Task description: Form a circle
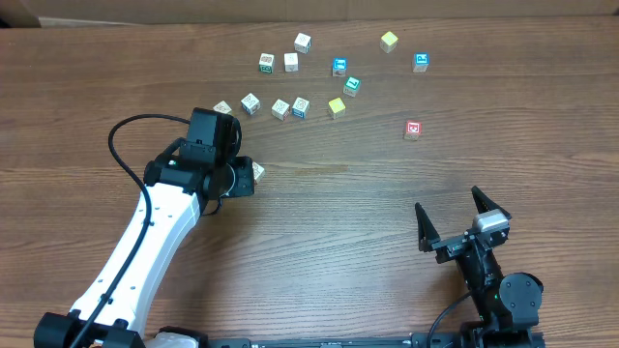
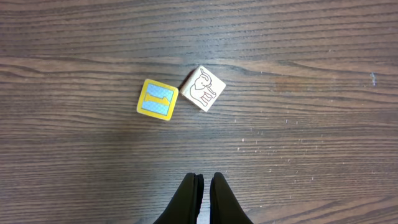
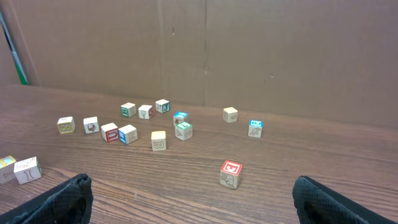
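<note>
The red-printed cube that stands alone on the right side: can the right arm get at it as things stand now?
Probably yes. The right gripper is open and faces the red-printed cube across the table; no other cube stands between them. Whether its reach suffices I cannot tell.

Table centre free; scattered cubes block far side.
</note>
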`<action>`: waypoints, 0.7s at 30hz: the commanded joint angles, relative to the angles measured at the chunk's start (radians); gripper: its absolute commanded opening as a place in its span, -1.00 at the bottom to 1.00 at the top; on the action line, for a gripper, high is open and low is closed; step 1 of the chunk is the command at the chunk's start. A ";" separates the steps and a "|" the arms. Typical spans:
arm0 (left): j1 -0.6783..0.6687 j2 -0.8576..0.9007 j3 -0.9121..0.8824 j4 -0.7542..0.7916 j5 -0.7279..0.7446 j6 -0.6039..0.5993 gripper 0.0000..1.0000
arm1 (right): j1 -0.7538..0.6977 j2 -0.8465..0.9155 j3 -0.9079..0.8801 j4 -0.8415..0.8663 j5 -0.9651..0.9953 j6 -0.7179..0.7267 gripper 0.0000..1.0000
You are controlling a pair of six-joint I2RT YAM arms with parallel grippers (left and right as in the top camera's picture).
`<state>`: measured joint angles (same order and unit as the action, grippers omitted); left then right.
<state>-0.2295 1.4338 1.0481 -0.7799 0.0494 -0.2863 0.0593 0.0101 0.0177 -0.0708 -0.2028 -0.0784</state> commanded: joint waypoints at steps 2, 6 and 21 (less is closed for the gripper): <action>-0.001 0.004 -0.010 0.003 0.011 -0.005 -0.91 | -0.002 -0.007 -0.010 0.005 0.000 -0.001 1.00; -0.001 0.005 -0.010 0.013 0.011 -0.005 -0.92 | -0.002 -0.007 -0.010 0.005 0.000 -0.001 1.00; -0.001 0.005 -0.014 0.025 0.016 -0.006 -0.91 | -0.002 -0.007 -0.010 0.005 0.000 -0.001 1.00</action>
<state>-0.2295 1.4338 1.0454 -0.7586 0.0494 -0.2859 0.0593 0.0101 0.0177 -0.0704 -0.2024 -0.0788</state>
